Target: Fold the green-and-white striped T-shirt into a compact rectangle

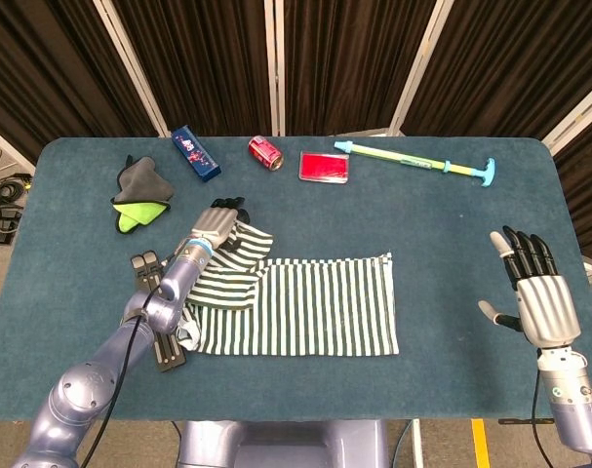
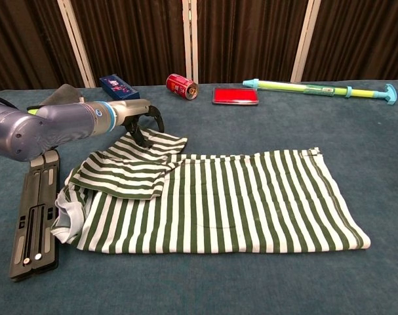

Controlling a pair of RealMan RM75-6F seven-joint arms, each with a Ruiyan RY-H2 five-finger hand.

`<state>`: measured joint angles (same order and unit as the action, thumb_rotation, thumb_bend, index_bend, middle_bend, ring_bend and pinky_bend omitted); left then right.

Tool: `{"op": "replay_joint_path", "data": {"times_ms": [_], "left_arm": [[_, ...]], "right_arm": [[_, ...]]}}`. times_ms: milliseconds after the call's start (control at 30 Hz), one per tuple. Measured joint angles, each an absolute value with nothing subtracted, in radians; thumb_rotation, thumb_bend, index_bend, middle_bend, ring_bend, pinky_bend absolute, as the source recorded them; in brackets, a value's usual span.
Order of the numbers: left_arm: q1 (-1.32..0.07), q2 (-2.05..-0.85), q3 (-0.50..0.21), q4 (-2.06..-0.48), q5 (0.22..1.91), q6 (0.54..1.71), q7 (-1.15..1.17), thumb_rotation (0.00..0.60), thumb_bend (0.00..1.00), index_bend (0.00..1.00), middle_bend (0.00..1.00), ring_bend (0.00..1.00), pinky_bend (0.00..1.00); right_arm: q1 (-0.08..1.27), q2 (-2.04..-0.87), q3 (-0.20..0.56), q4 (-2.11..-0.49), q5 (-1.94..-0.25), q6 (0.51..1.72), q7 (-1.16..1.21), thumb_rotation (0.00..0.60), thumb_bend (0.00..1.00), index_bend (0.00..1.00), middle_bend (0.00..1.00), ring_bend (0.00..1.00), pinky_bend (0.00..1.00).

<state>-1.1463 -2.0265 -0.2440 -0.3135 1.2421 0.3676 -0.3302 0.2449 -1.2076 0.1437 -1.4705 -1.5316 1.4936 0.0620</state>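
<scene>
The green-and-white striped T-shirt (image 1: pixel 315 307) (image 2: pixel 238 197) lies flat on the blue table, its body spread to the right. Its left sleeve (image 1: pixel 242 249) (image 2: pixel 146 147) is folded over at the upper left. My left hand (image 1: pixel 217 219) (image 2: pixel 136 118) arches over the sleeve's far edge, fingers curved down with their tips at the cloth; the sleeve lies flat and unlifted. My right hand (image 1: pixel 534 297) hovers over the table's right edge, well away from the shirt, fingers spread and holding nothing. The chest view does not show it.
A black folding board (image 1: pixel 159 312) (image 2: pixel 31 210) lies beside the shirt's left edge. Along the back are a green-grey cloth (image 1: pixel 139 195), a blue box (image 1: pixel 196 153) (image 2: pixel 118 85), a red can (image 1: pixel 265 152) (image 2: pixel 181 85), a red case (image 1: pixel 324 166) (image 2: pixel 235 96) and a long green-blue pump toy (image 1: pixel 417 162) (image 2: pixel 317 88).
</scene>
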Motion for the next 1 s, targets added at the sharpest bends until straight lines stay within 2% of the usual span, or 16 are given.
{"op": "replay_joint_path", "data": {"times_ms": [433,1000], "left_arm": [[-1.142,-2.033,-0.247,-0.311,1.252,0.372,-0.343,0.6,0.46,0.51,0.0,0.0,0.0],[-1.119,-2.025,-0.25,-0.341,1.261,0.414,-0.357,0.6,0.46,0.54,0.0,0.0,0.0]], "right_arm": [[0.244,-1.207,0.145,-1.468,-1.531,1.495,0.066,0.6,0.02,0.07,0.0,0.0,0.0],[0.24,-1.203,0.145,-1.477,-1.542,1.508,0.067,0.6,0.02,0.07,0.0,0.0,0.0]]}}
